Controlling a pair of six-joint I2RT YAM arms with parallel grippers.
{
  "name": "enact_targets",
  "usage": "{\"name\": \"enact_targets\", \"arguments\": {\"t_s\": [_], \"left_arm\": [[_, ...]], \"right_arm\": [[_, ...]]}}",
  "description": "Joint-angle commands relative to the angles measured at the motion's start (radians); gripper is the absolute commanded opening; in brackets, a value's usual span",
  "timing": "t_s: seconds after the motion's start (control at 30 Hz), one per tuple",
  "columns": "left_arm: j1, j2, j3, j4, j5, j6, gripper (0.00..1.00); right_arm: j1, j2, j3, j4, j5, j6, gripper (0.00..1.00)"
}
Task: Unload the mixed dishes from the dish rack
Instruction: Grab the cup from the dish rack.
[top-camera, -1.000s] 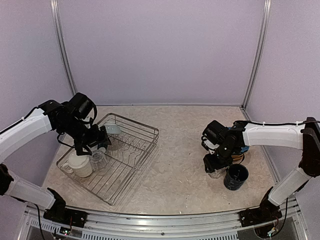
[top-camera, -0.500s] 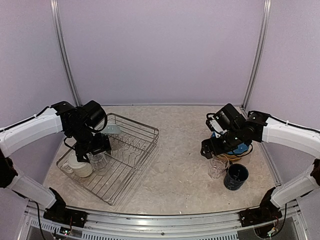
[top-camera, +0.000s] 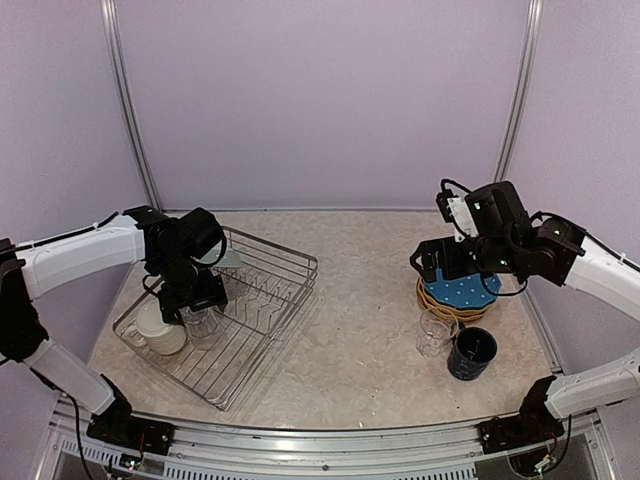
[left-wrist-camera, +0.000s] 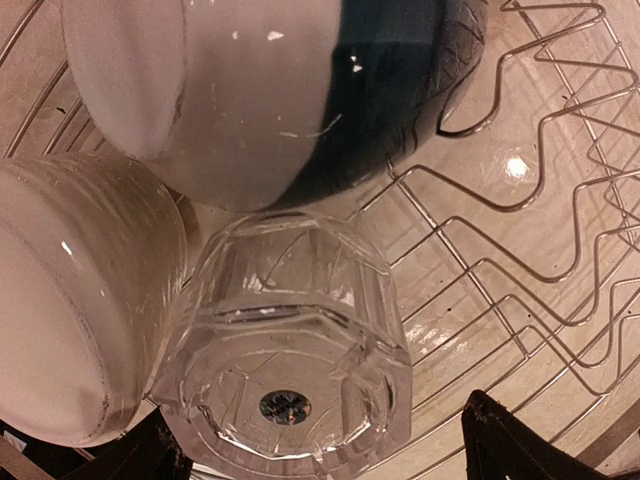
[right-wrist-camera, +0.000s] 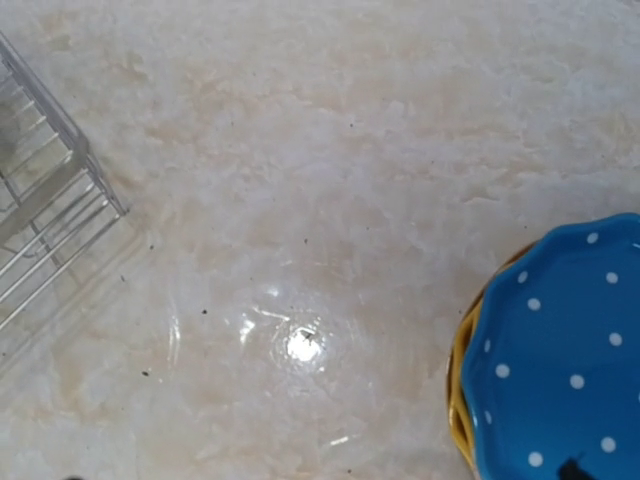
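The dish rack (top-camera: 262, 322) stands at the left and holds a cream mug (top-camera: 158, 330), an upside-down clear glass (top-camera: 201, 324) and a teal and white bowl (top-camera: 226, 258). My left gripper (top-camera: 194, 298) is open and low over that glass. In the left wrist view the gripper (left-wrist-camera: 330, 455) has one fingertip on each side of the glass (left-wrist-camera: 290, 370), next to the mug (left-wrist-camera: 70, 330) and bowl (left-wrist-camera: 270, 90). My right gripper (top-camera: 432, 272) is open, empty and raised. Near it are the blue dotted plate (top-camera: 462, 292), another clear glass (top-camera: 437, 332) and the navy mug (top-camera: 472, 352).
The right wrist view shows the blue plate (right-wrist-camera: 560, 360) on a yellow plate (right-wrist-camera: 462, 400), a corner of the rack (right-wrist-camera: 50, 200) and marbled tabletop (right-wrist-camera: 300, 150). Rack divider prongs (left-wrist-camera: 540, 230) lie right of the glass. Metal posts stand at the back corners.
My right gripper let go of the clear glass beside the navy mug and rose up and back over the plates. My left gripper moved lower onto the glass in the rack.
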Motion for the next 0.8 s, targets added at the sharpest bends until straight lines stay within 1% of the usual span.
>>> {"name": "enact_targets", "arguments": {"t_s": [0.0,0.13,0.43,0.53,0.67,0.77], "left_arm": [[0.036,0.043,0.003,0.031,-0.008,0.064,0.88],[0.036,0.074,0.03,0.003,-0.041,0.095,0.88],[0.048,0.105,0.026,0.038,-0.044,0.129,0.88],[0.043,0.11,0.025,0.05,-0.036,0.135,0.81],[0.031,0.092,0.017,0.052,-0.024,0.14,0.65],[0.019,0.072,0.013,0.033,-0.023,0.141,0.57]], "right_arm": [[0.004,-0.024,-0.034,0.027,0.006,0.021,1.0],[0.004,-0.036,-0.031,0.023,0.032,0.025,1.0],[0.004,-0.013,0.002,0.036,0.027,0.022,1.0],[0.003,0.003,0.007,0.04,0.017,0.026,1.0],[0.004,0.011,0.003,0.052,0.006,0.038,1.0],[0.004,0.008,-0.002,0.065,0.002,0.047,1.0]]}}
